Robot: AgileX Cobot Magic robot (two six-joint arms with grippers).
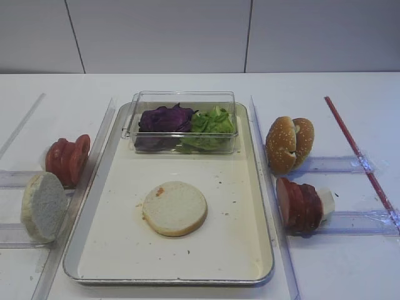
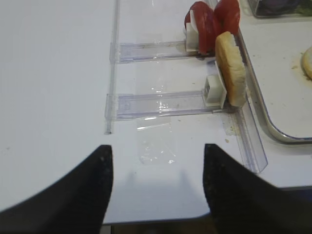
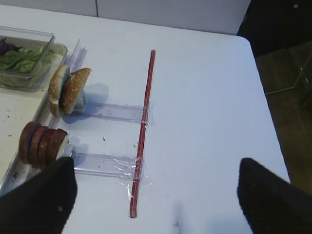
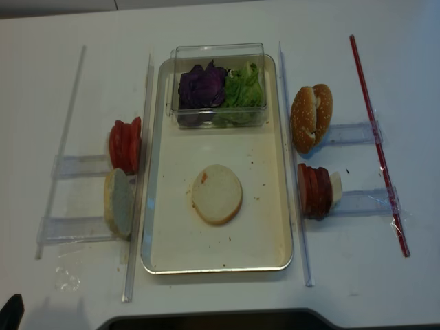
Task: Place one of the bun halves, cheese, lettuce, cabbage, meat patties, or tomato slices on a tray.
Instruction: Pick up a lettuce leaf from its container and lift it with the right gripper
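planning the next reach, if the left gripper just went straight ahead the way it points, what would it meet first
Probably the clear plastic rail taped to the table straight ahead. The pale bun half stands at that rail's right end, off to the side of the left gripper, though depth is hard to judge.

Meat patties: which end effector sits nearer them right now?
Right. The right end effector hangs open just off the table's right side, the meat patties close ahead of its near finger. The left end effector is shut across the tray, by the pale bun.
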